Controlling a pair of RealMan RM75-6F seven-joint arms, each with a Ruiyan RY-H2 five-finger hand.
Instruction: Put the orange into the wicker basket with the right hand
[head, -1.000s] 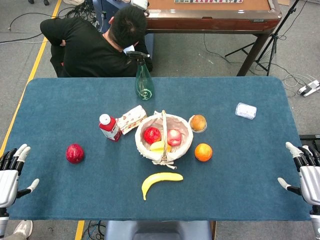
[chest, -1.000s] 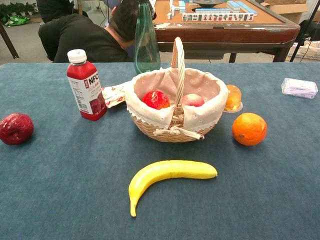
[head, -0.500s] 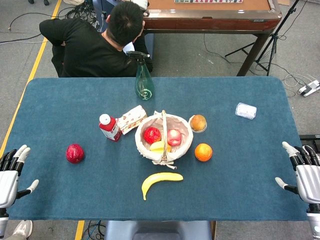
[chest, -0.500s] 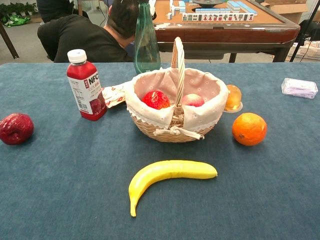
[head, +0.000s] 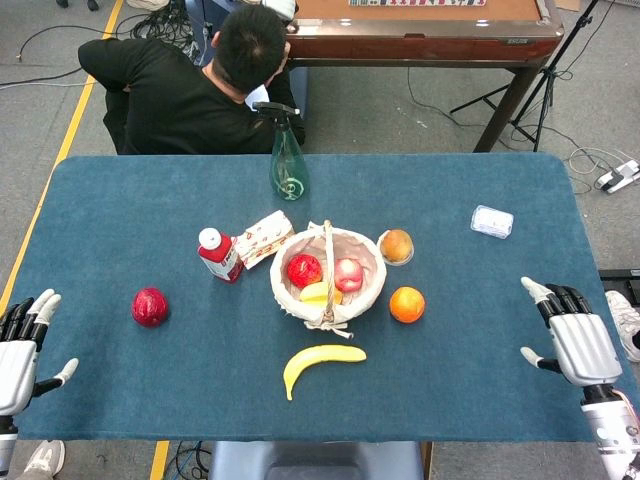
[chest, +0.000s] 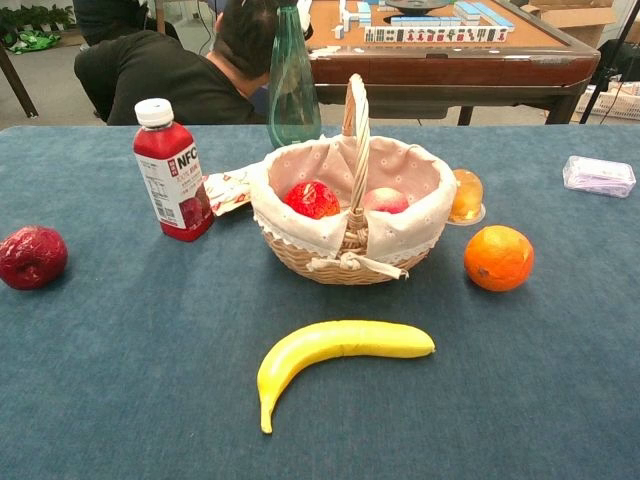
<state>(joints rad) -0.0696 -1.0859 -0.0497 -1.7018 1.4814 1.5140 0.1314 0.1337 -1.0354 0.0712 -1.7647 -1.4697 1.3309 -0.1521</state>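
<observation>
The orange (head: 407, 304) (chest: 498, 258) lies on the blue table just right of the wicker basket (head: 290, 295) (chest: 330, 262), which has a cloth lining and holds red and yellow fruit. My right hand (head: 572, 342) is open over the table's right part, fingers spread, well to the right of the orange. At the table's front left corner my left hand (head: 20, 347) is open and holds nothing. Neither hand shows in the chest view.
A banana (head: 320, 363) lies in front of the basket. A red juice bottle (head: 219, 255), a snack packet (head: 265, 235), a green spray bottle (head: 288, 162), a jelly cup (head: 397, 246), a red fruit (head: 150, 307) and a clear box (head: 492, 221) share the table. A person (head: 190, 85) sits behind it.
My right hand has moved left from the table's right edge in over the cloth, toward the orange. The left hand and the objects have not moved.
</observation>
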